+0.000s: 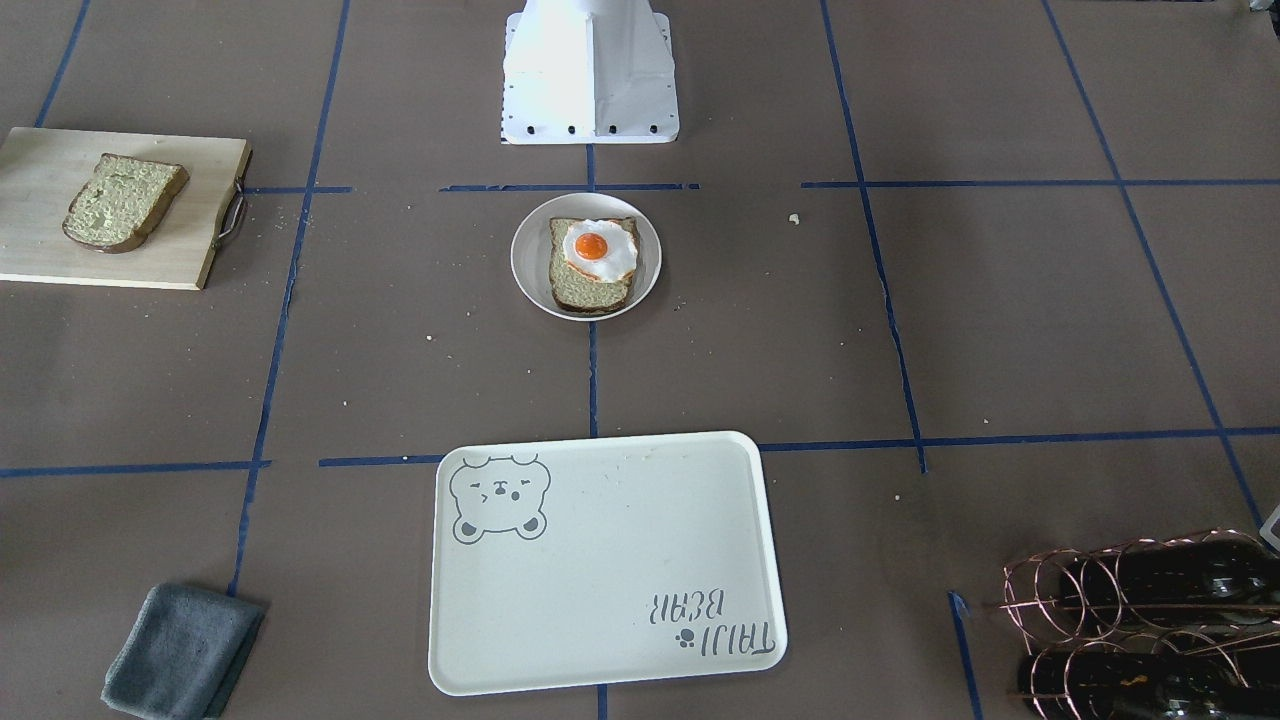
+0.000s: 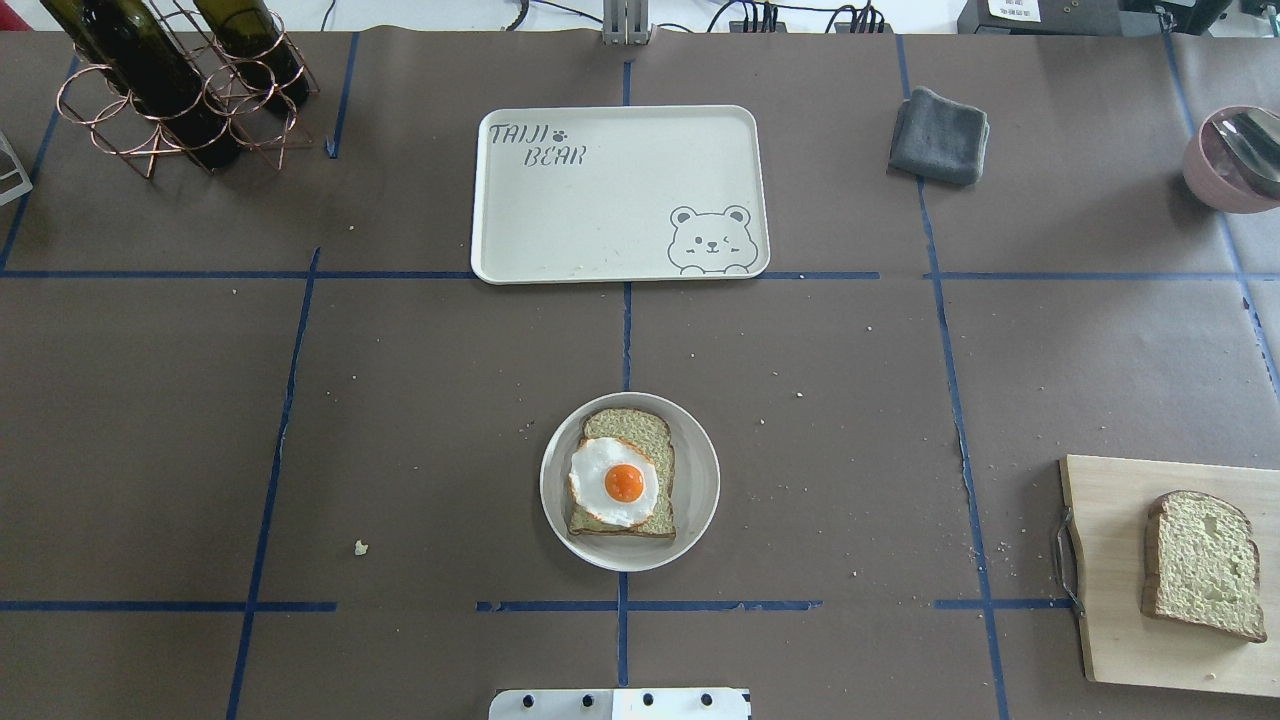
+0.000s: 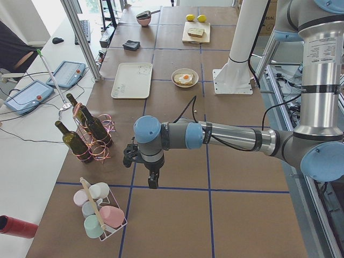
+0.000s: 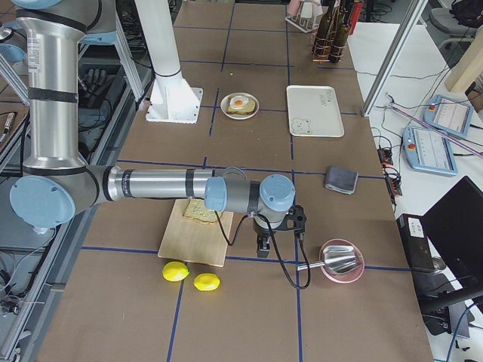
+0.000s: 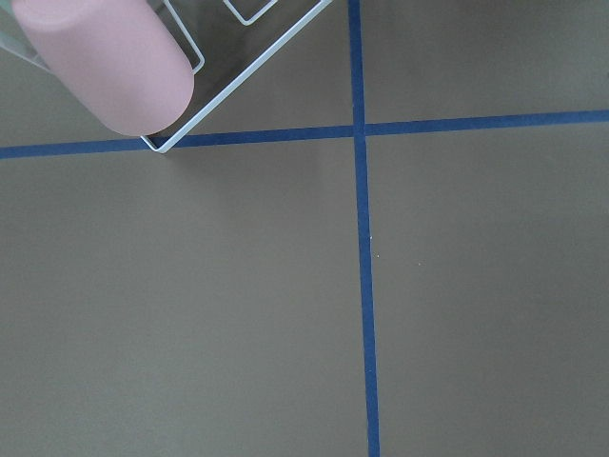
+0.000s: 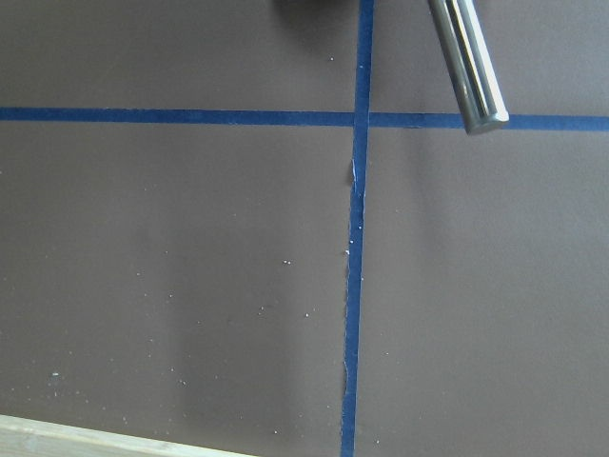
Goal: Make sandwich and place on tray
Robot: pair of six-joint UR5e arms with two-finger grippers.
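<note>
1. Egg-topped slice (image 2: 652,440) sits on the plate (image 2: 700,500), frame centre; second slice (image 2: 1200,565) lies on the cutting board (image 2: 1110,620), lower right.
2. Tray (image 2: 600,220), upper centre: no sandwich yet; stacking and transfer remain.
3. My left hand (image 3: 153,184) and right hand (image 4: 263,251): I cannot tell how far open; both holding nothing.

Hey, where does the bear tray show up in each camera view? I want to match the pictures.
Front-facing: tray at bottom centre, lettering upside down.
Overhead: tray at top centre.
Exterior left: tray upper left of centre.
Exterior right: tray upper right of centre.
Left wrist: not in it.
Right wrist: not in it.
Shared landmark: the round plate between tray and robot base.
</note>
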